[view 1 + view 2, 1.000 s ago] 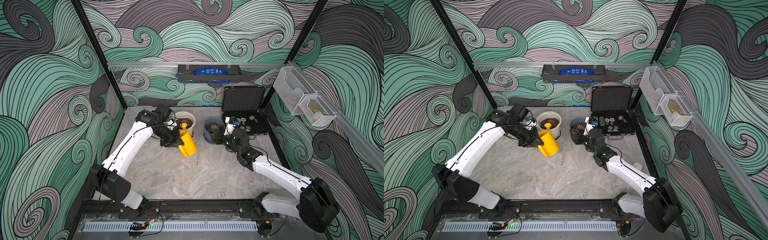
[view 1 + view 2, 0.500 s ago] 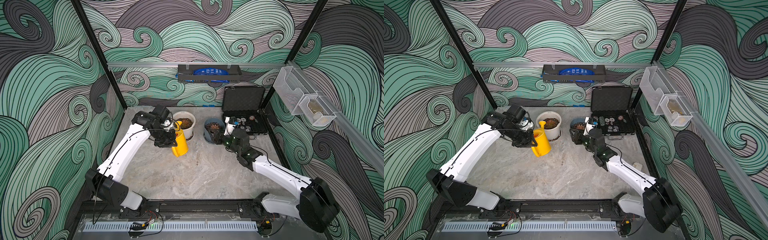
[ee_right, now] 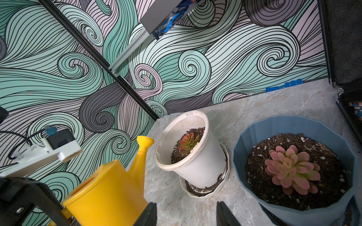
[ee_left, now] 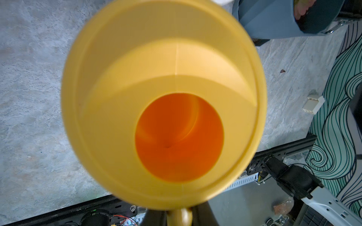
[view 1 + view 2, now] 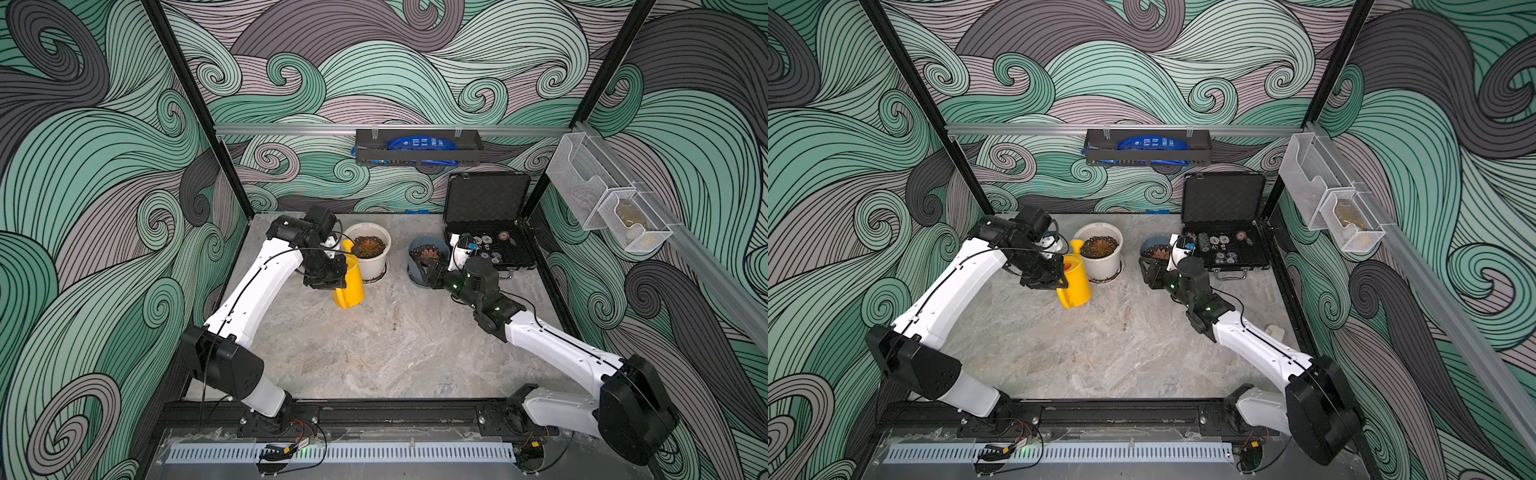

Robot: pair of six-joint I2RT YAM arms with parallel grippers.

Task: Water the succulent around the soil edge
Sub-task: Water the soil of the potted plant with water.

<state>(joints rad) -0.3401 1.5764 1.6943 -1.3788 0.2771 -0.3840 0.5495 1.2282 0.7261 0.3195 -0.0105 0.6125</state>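
A yellow watering can hangs close to upright just left of the white pot, its spout beside the pot's rim. My left gripper is shut on the can's handle; the left wrist view looks down into the can. A reddish succulent grows in dark soil in the white pot. A pink succulent sits in a blue pot. My right gripper stands open and empty beside the blue pot.
The white pot stands on a saucer holding spilled soil. An open black case with chips lies at the back right. A small white block lies near the right wall. Blue bricks sit at the back wall.
The left arm has drawn the watering can leftward and tipped it back from a tilt toward the white pot to near upright. The right arm has not moved.
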